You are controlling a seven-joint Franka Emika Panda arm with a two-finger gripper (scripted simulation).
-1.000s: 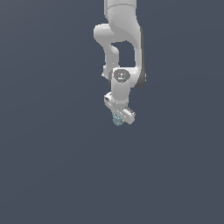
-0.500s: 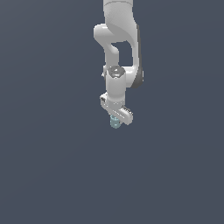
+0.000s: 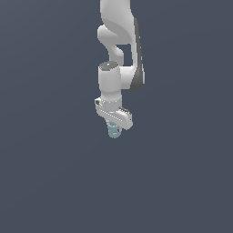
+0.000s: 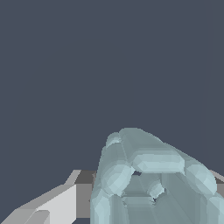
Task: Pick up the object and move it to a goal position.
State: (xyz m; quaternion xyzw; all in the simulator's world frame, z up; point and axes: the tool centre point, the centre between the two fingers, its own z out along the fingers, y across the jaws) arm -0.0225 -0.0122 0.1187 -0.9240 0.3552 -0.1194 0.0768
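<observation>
The object (image 3: 113, 131) is a small pale teal-blue lumpy hollow cup. In the exterior view it sits between the fingers of my white gripper (image 3: 113, 129), which hangs under the white arm at the middle of the view. The gripper is shut on the object. In the wrist view the object (image 4: 148, 179) fills much of the picture, close to the camera, with one pale finger (image 4: 57, 205) beside it. The other finger shows partly at the right edge.
A plain dark grey-blue surface (image 3: 50, 182) fills the rest of both views. No other object shows.
The arm has turned and shifted slightly toward the exterior view's left, with the object still held in the gripper.
</observation>
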